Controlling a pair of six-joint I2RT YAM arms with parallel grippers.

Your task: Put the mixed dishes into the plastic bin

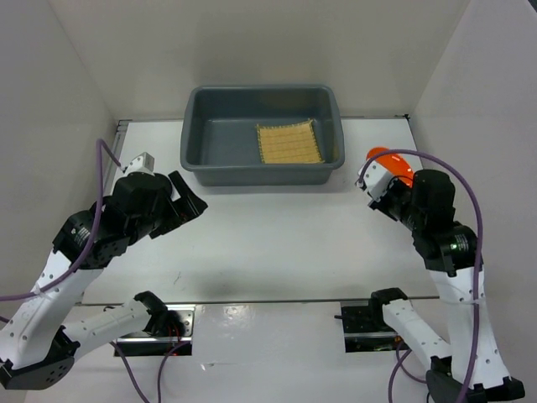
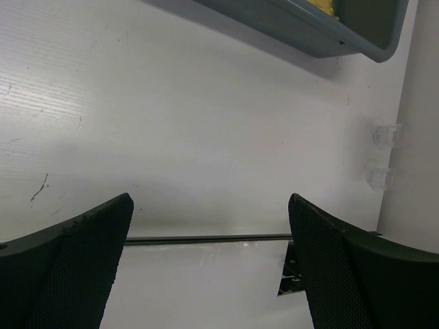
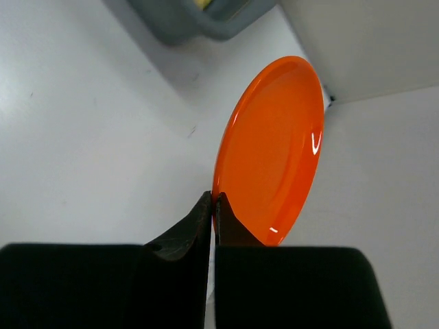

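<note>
We list open tabletop (image 1: 277,235) between both arms, reaching to the bin (image 1: 252,178), whose near side bars the back. Inside it we note bare floor at left, the mat (image 1: 289,143) at right. Along the right wall (image 2: 418,137): the tilted plate (image 3: 274,151) just right of the bin, and two cups (image 2: 386,135) at the wall's foot.

Mat (image 1: 289,143) in bin (image 1: 252,175); plate (image 1: 393,157) to right

I stand in a robot lab cell: plain white panels (image 1: 67,75) box my white table (image 1: 277,243); purple cables (image 1: 479,235) run exposed.
</note>
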